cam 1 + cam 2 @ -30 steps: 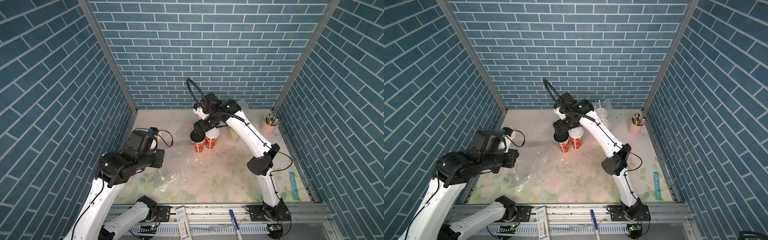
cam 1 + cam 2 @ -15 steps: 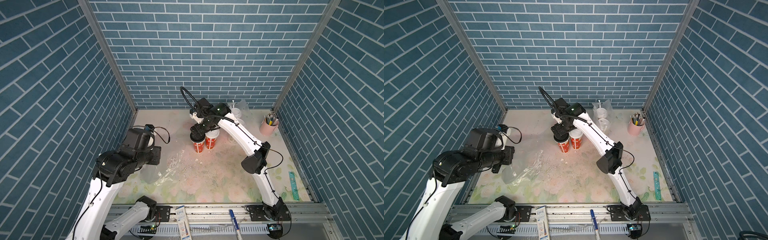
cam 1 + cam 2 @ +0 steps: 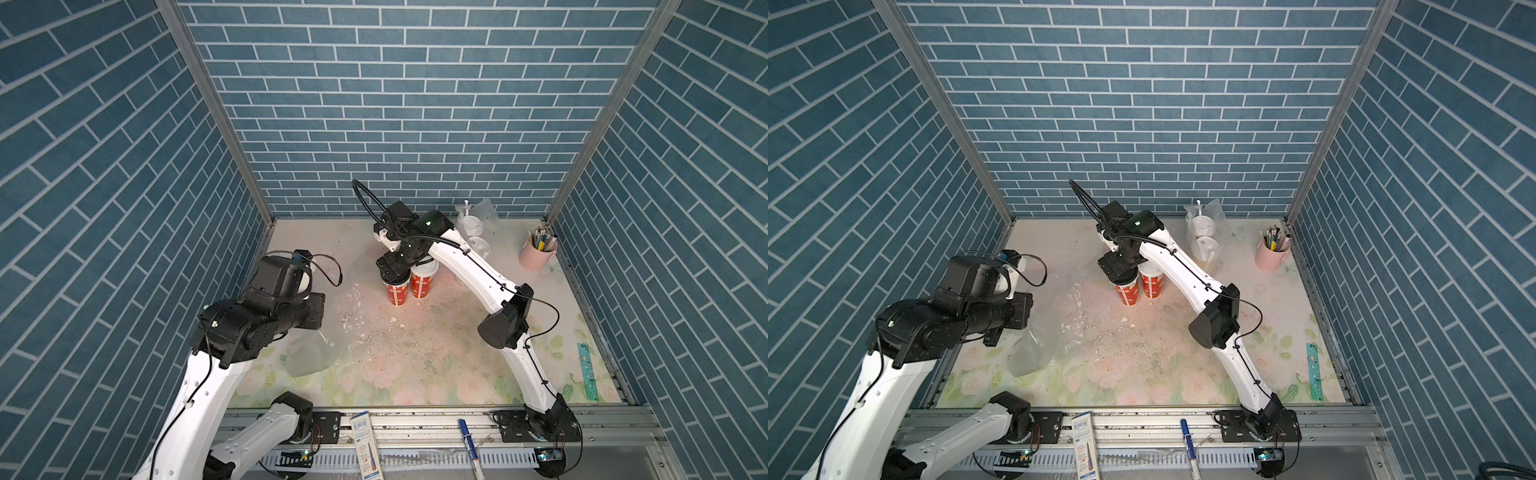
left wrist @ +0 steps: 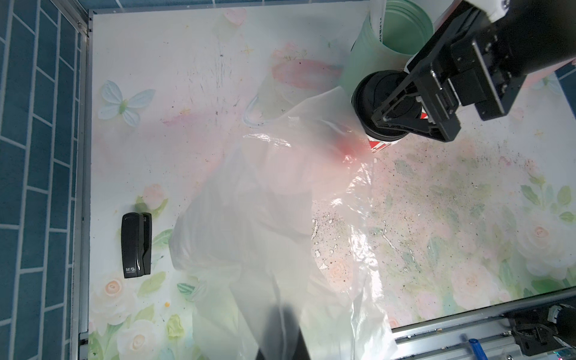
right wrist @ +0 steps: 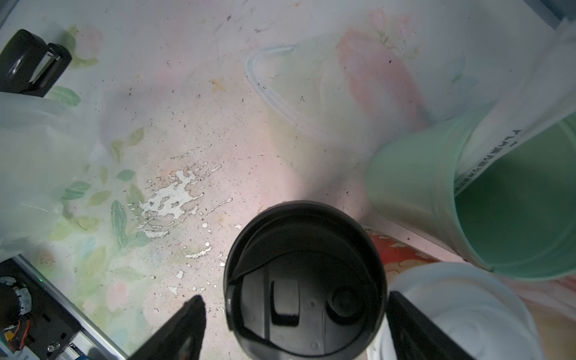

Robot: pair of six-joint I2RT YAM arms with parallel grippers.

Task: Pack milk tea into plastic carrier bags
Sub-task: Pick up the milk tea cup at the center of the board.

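L gripper (image 4: 280, 333), pinching bag (image 4: 265, 218), holds it up. R gripper (image 5: 294, 311) now astride black-lid cup (image 3: 397, 293), fingers spread. Grasp pending, I judge.

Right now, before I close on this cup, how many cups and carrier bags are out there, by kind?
Red lidded cups: 2
White-lidded cups inside the back bag, body colours unclear: 2
Pink cup of pens: 1
Mint-green cup: 1
Clear plastic bags: 2
Total: 8
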